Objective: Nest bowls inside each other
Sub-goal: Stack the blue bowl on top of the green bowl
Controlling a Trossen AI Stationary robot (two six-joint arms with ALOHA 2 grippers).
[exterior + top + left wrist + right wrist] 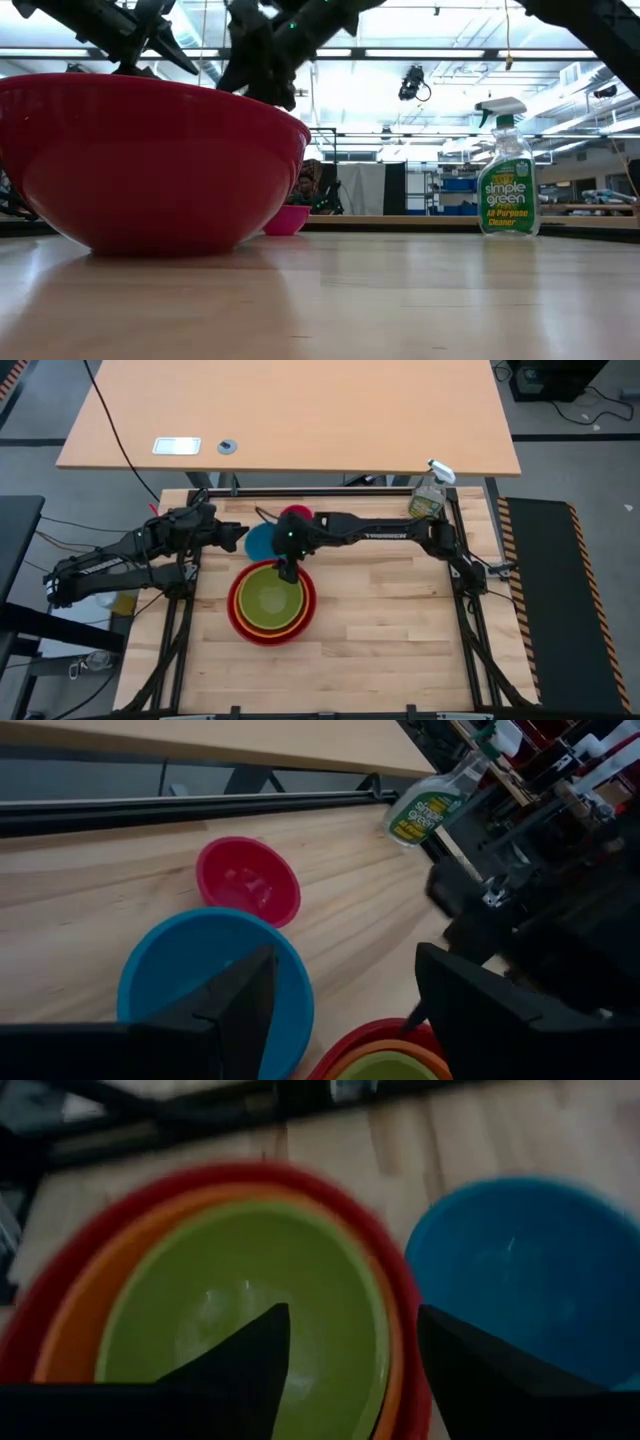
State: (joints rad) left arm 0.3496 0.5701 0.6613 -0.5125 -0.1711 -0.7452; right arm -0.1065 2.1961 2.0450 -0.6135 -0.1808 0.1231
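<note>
A lime green bowl (220, 1300) sits nested in an orange bowl (105, 1285), which sits in the large red bowl (232, 615) near the table's middle. My right gripper (352, 1315) hovers open over the stack's far rim with nothing between its fingers. Just beyond the stack, the blue bowl (200, 970) stands upright on the table. The small magenta bowl (248, 880) stands farther back. My left gripper (345, 955) is open above the blue bowl's left side, holding nothing.
A clear spray bottle (432, 493) with a green label stands at the table's far right corner. A black rail (180, 805) runs along the far edge, with a second tabletop (290, 410) behind it. Bare wood lies to the right of the stack and toward the near edge.
</note>
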